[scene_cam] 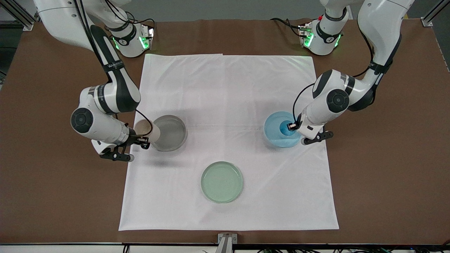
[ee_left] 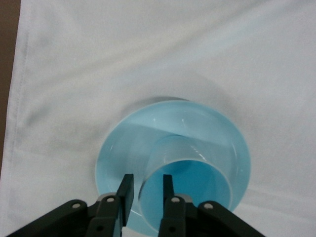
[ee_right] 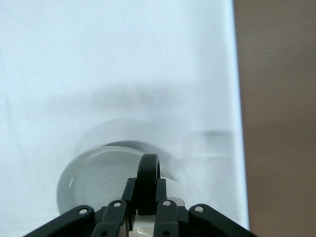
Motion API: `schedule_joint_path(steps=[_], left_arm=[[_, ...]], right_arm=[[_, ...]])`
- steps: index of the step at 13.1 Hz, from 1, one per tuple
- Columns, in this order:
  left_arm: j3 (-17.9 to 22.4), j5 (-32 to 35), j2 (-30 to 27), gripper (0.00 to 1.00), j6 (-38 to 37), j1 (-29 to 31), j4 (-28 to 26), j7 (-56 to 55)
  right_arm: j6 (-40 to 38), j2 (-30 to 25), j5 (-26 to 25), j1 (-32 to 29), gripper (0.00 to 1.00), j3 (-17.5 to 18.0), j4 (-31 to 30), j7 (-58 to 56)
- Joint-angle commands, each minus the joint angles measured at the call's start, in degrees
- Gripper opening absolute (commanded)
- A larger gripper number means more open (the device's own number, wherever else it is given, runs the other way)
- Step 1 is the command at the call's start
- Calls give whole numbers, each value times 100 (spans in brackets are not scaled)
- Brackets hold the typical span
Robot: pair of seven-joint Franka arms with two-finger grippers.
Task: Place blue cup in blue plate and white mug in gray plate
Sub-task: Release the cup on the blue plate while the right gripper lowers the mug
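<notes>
Over the blue plate (scene_cam: 277, 135), the left gripper (ee_left: 144, 190) opens around the blue cup's (ee_left: 186, 190) rim, its base hidden. The right gripper (ee_right: 145, 197) clamps the white mug (scene_cam: 145, 129) by its black handle (ee_right: 147, 180) over the gray plate's (scene_cam: 172, 135) edge, its body mostly cut off.

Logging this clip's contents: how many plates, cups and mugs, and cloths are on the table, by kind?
Plates: 3: blue plate, gray plate, pale green plate
Cups and mugs: 2: blue cup, white mug
Cloths: 1: white cloth
Total: 6
</notes>
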Motion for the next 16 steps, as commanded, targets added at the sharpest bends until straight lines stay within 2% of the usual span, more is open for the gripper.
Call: schedule_joint_path(steps=[1, 4, 6, 8, 11, 13, 14, 15, 16], left_arm=[[-26, 71, -255, 100, -464, 52, 499, -95], [-8, 132, -291, 100, -1675, 78, 1702, -25], [0, 692, -291, 100, -2318, 78, 2389, 194], [27, 1011, -448, 100, -2871, 191, 2821, 632], [-8, 924, -712, 100, -3426, 666, 3147, 1808], [-35, 915, -932, 100, -3900, 816, 3331, 2197], [9, 793, -1063, 100, -4085, 790, 3463, 2338], [114, 627, -1273, 100, -4192, 712, 3455, 2461], [384, 547, -1441, 100, -4288, 520, 3421, 2584]], right_arm=[[168, -69, 115, 225, 0, -51, -134, 211], [485, -69, 89, 523, 0, -59, -354, 553], [521, -51, 80, 673, 0, -68, -381, 790], [599, -51, 62, 779, 0, -77, -442, 906], [617, -34, -60, 779, 2, -86, -451, 906], [617, -25, -174, 727, 7, -95, -434, 906], [617, -7, -210, 718, 17, -95, -434, 906], [617, 28, -210, 709, 49, -95, -425, 906], [626, 37, -210, 700, 92, -103, -425, 915]])
